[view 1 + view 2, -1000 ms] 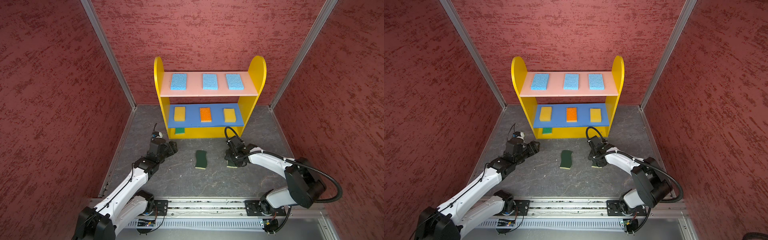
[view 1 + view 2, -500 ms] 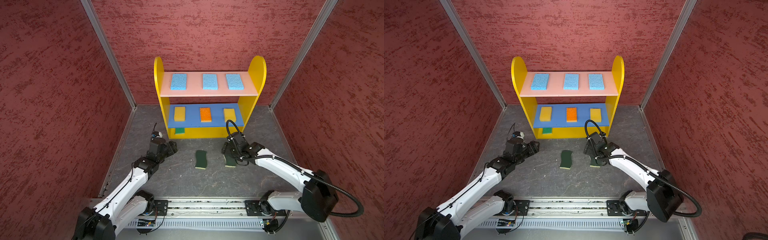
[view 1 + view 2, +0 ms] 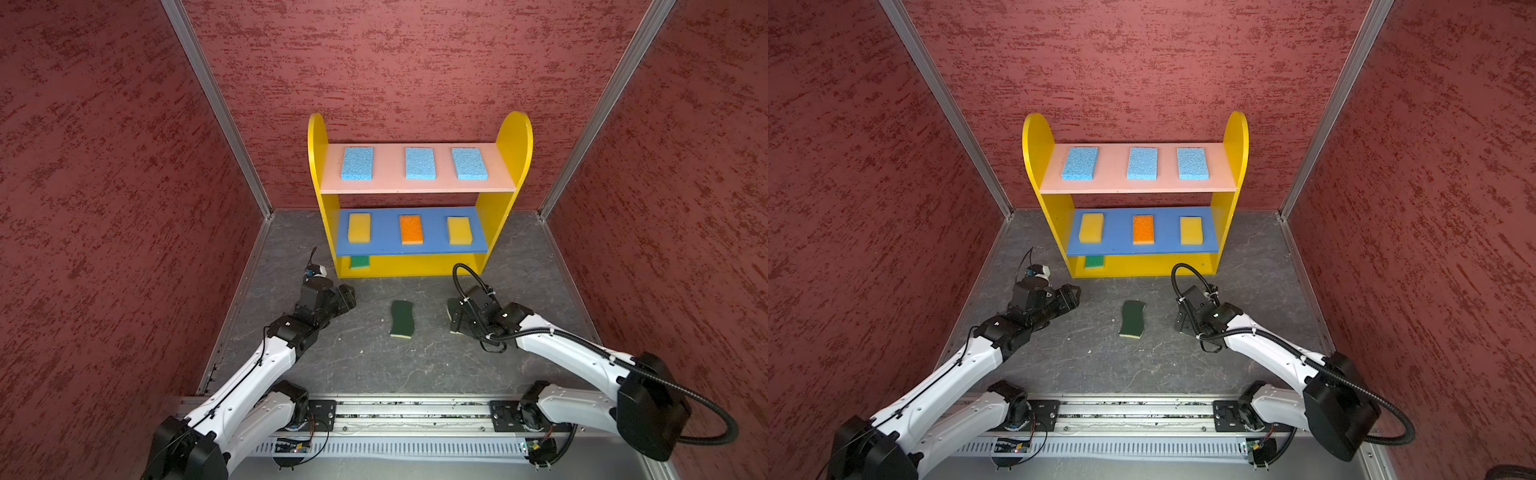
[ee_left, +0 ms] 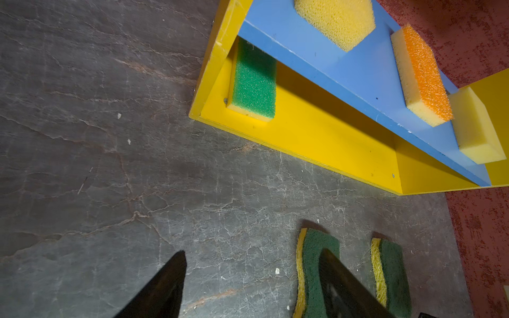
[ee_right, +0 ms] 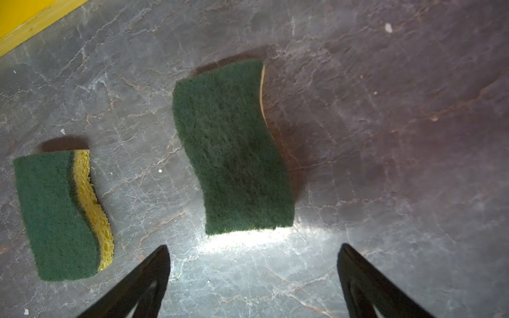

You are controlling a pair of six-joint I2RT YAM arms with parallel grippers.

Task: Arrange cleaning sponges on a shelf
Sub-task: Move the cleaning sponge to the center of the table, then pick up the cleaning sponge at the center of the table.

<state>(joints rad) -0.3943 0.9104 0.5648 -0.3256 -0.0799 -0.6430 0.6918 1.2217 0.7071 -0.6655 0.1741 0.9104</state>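
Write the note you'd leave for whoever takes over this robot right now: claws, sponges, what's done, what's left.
Left gripper: open, empty, in front of the shelf's left end.
Right gripper: open, empty, poised over one dark green sponge on the table.
Done: three blue sponges on the pink top board; two yellow sponges flanking the orange sponge on the blue middle board; bright green sponge at the base's left end.
Left: that one and the other dark green sponge, between the arms, lie on the table; presumably both go on the base.
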